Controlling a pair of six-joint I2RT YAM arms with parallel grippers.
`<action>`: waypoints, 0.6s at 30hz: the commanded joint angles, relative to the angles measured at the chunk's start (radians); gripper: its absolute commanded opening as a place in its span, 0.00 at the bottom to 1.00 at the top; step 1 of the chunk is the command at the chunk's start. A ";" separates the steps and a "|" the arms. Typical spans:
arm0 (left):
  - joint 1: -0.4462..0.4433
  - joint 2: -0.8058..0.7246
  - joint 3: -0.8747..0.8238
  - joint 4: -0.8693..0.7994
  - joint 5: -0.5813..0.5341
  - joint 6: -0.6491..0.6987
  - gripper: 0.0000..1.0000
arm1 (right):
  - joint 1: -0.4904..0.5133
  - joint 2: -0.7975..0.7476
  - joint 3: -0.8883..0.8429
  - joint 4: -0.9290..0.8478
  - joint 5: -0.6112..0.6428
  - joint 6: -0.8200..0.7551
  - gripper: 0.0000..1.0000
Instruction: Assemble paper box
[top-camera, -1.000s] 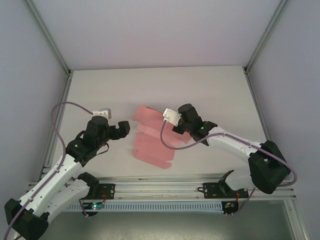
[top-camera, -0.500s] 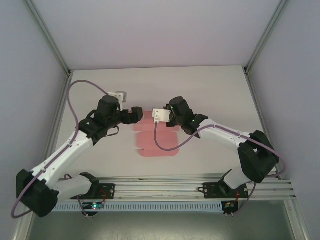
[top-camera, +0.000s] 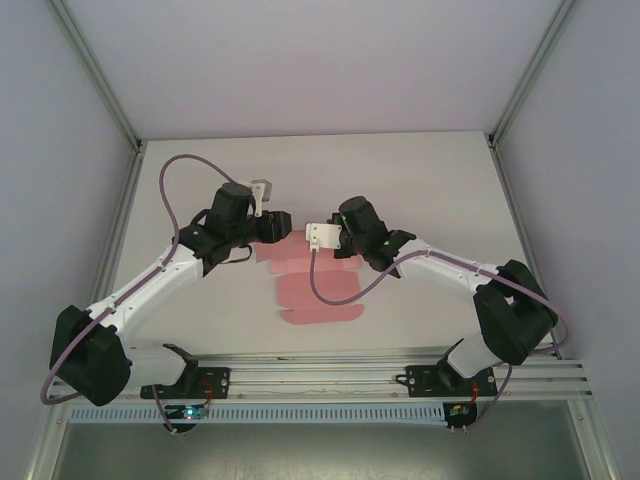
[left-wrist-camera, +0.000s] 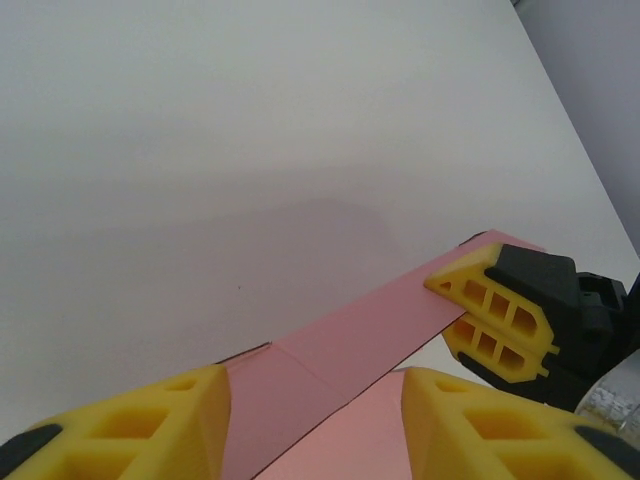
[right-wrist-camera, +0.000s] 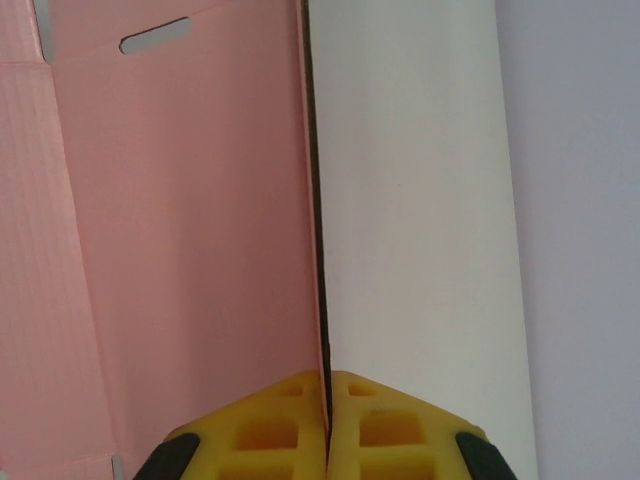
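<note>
Between the yellow pads (left-wrist-camera: 150, 420) of my left pincer (left-wrist-camera: 312, 400) runs a narrow flap of the paper box (left-wrist-camera: 370, 325). The pads stand apart on either side of it with a gap showing, so that pincer is open and grips nothing yet. Just beyond, at the flap's far end, my right pincer (left-wrist-camera: 447, 308) is clamped on the card. Seen from its own wrist, its pads meet tight, with the card's edge a thin dark line between them. To the left of that grip the pink card spreads away, with a punched slot (right-wrist-camera: 155, 36) near its far end. From above, the rest of the paper box lies flat on the white bench (top-camera: 420, 190), reaching from both pincers back toward my bases.

I judge the card very light, thin but fairly stiff. It will bend mainly along its fold lines, crease easily, and slide on the smooth bench if pushed. It is best held at an edge close to a fold line and pinched lightly, with the other pincer steadying right beside it.

Some things are hard to make out. From above, both wrists cover the far flaps, so I cannot place my left pads on the card there. I cannot tell which fold lines are creased, or whether the held flap is upright or only tilted.
</note>
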 joint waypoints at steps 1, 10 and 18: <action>-0.006 0.010 -0.020 0.063 0.023 -0.020 0.44 | -0.002 -0.005 -0.001 0.014 -0.011 0.026 0.00; -0.007 0.047 -0.069 0.115 0.061 -0.073 0.24 | -0.003 -0.025 -0.004 0.045 0.005 0.078 0.00; -0.013 0.085 -0.107 0.231 0.125 -0.113 0.22 | -0.002 -0.040 0.038 -0.017 -0.025 0.082 0.00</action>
